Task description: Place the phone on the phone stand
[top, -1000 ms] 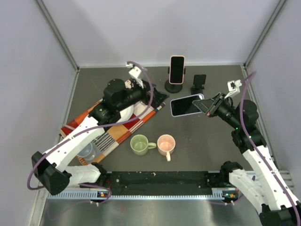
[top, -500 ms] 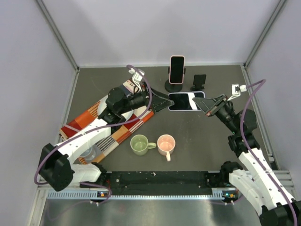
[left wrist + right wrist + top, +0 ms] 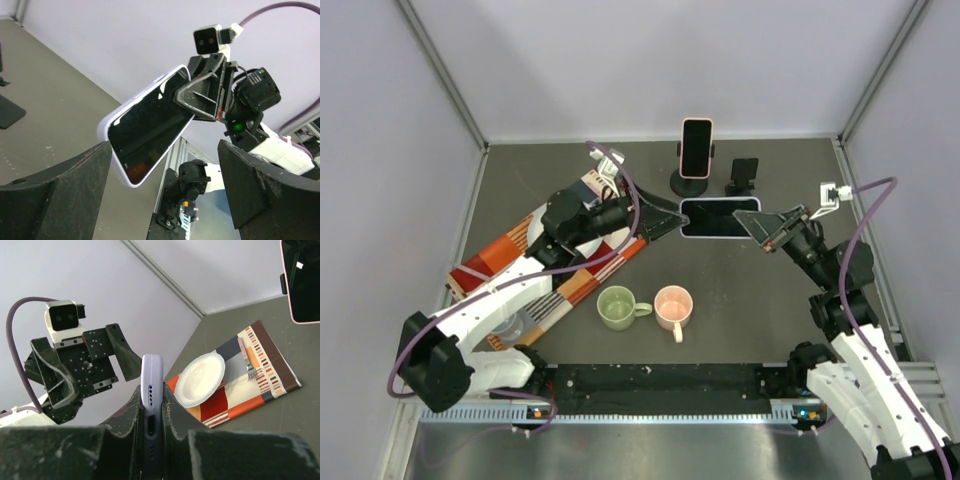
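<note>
A lavender phone with a dark screen is held level above the table, clamped at its right end by my right gripper. In the right wrist view its edge sits tight between the fingers. My left gripper is open just off the phone's left end. In the left wrist view the phone hangs ahead between the wide-open jaws, untouched. A small empty black stand is at the back. Another stand beside it holds a pink phone.
A green mug and a pink mug stand near the front centre. A striped placemat at the left carries a white plate and a fork. A bluish bowl sits under the left arm.
The right gripper has turned the phone slightly. The left gripper has reached right, up to the phone's left end.
</note>
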Action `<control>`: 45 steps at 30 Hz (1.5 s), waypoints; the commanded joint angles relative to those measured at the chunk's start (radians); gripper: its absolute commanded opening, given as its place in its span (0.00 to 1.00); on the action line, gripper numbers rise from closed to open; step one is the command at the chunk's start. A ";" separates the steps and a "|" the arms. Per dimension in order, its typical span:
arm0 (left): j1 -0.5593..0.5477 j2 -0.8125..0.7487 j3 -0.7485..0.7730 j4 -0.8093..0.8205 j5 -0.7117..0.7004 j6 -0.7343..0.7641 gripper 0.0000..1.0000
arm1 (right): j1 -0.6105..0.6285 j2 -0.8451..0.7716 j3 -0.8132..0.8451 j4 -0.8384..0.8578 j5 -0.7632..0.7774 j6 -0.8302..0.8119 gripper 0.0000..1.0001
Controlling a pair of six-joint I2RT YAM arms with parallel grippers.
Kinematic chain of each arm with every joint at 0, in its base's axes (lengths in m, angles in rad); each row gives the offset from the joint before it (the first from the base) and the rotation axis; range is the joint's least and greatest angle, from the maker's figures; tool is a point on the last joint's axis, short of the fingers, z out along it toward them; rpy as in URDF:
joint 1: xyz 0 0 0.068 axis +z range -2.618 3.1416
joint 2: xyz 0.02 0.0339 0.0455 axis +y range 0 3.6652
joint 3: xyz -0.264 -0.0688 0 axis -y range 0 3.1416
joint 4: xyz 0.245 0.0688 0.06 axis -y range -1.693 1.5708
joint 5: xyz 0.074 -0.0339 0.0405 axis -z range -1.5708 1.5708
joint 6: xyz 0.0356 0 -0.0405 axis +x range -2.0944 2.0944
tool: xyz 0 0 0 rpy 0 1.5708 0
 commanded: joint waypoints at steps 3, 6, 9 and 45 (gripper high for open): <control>0.001 -0.075 0.008 -0.064 -0.085 0.080 0.93 | -0.007 -0.067 0.103 0.036 0.014 -0.055 0.00; -0.002 -0.033 0.001 -0.017 -0.038 0.031 0.94 | -0.005 -0.061 0.099 0.070 -0.002 -0.032 0.00; -0.016 0.011 0.000 0.075 0.021 -0.027 0.90 | -0.005 -0.055 0.091 0.099 -0.011 -0.015 0.00; -0.079 0.060 0.109 0.037 0.096 0.035 0.00 | -0.005 0.009 0.132 -0.295 -0.075 -0.252 0.67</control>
